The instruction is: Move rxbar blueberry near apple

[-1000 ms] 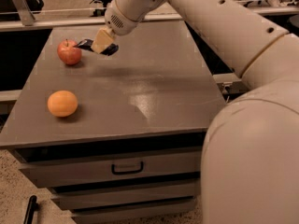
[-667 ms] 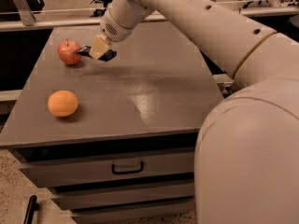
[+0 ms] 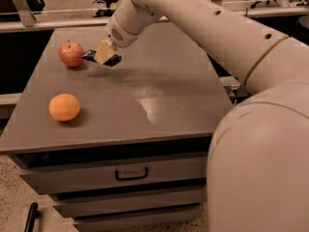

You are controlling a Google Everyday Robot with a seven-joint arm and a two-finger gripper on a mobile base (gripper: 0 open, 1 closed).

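The red apple (image 3: 71, 53) sits at the far left of the grey table top (image 3: 159, 81). My gripper (image 3: 106, 55) is just right of the apple, low over the table. It is shut on the rxbar blueberry (image 3: 89, 56), a dark flat bar whose left end sticks out towards the apple and nearly reaches it. Only the middle of the bar is hidden between the tan fingers (image 3: 104, 52). I cannot tell if the bar touches the table.
A round orange fruit (image 3: 64, 107) lies at the front left of the table. My large arm (image 3: 231, 37) spans the right side of the view. Drawers with a handle (image 3: 131, 174) are below the table's front edge.
My gripper has moved a little lower with the bar, keeping about the same gap to the apple. The apple and the orange have not moved.
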